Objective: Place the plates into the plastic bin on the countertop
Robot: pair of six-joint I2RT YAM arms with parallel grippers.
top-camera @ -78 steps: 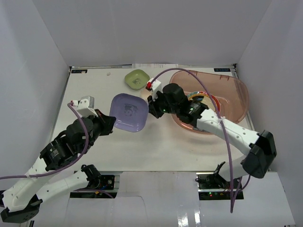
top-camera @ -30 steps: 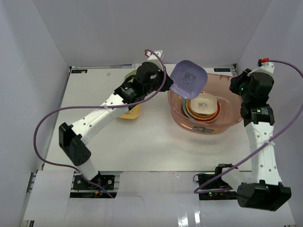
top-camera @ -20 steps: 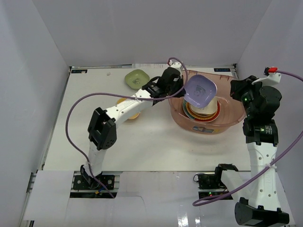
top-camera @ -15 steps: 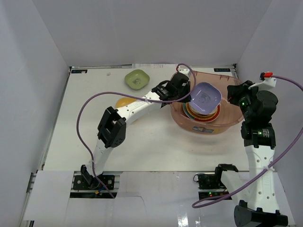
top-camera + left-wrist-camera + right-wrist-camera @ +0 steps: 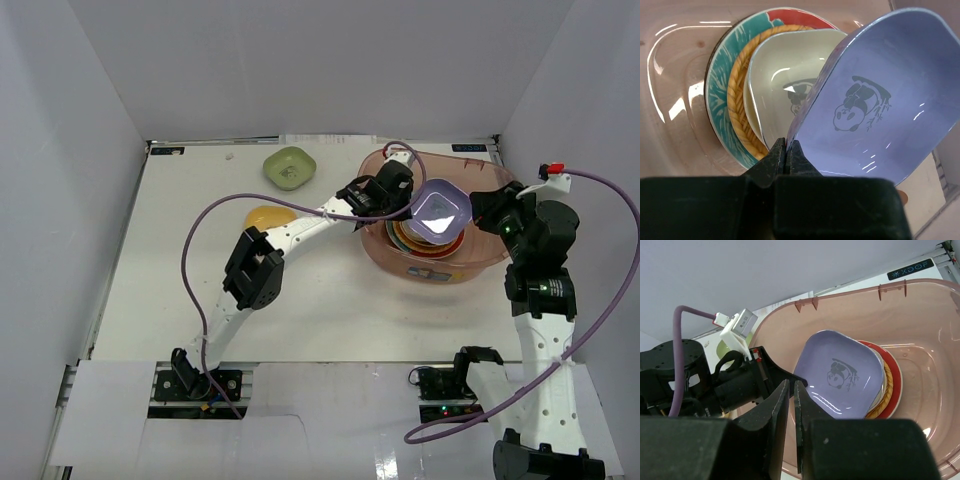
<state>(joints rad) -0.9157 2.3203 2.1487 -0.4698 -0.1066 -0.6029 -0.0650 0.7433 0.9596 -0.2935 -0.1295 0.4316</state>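
My left gripper (image 5: 404,196) is shut on the rim of the lavender plate (image 5: 441,211), holding it tilted low over the stack inside the plastic bin (image 5: 505,215). In the left wrist view the gripper (image 5: 786,145) pinches the lavender plate (image 5: 875,100) above a cream plate (image 5: 785,75), a woven orange one (image 5: 740,100) and a teal-and-red one (image 5: 800,15). My right gripper (image 5: 791,390) is shut and empty, raised over the bin's right rim (image 5: 890,287); its view shows the lavender plate (image 5: 840,375). A green plate (image 5: 289,166) and a yellow plate (image 5: 268,215) lie on the countertop (image 5: 200,290).
White walls enclose the countertop on three sides. The left arm's purple cable (image 5: 200,260) loops over the table's left half. The right arm stands upright beside the bin, its own cable (image 5: 610,200) arcing to the right.
My left arm carried the lavender plate from the table over the bin rim and lowered it toward the stack. The right arm withdrew from the bin to its right side.
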